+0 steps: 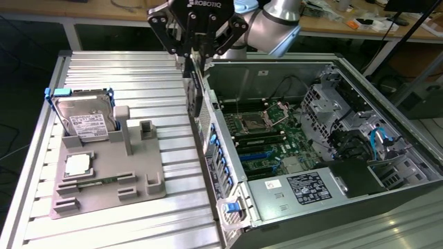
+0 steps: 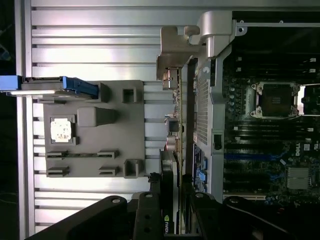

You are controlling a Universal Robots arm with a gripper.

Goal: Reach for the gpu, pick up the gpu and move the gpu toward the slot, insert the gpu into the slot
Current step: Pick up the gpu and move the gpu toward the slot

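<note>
The gpu (image 1: 196, 91), a thin dark card, hangs edge-on in the upper centre of the exterior view, clamped in the gripper (image 1: 194, 66) by the open computer case's (image 1: 277, 78) edge. The blue slot (image 1: 258, 154) lies below it, toward the exterior view's right, on the green motherboard (image 1: 298, 140), apart from the card.

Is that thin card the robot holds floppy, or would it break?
Probably stiff: the card hangs straight below the gripper without sagging. Likely fragile, since it looks like a thin circuit board. It would probably tip if stood on edge.
</note>
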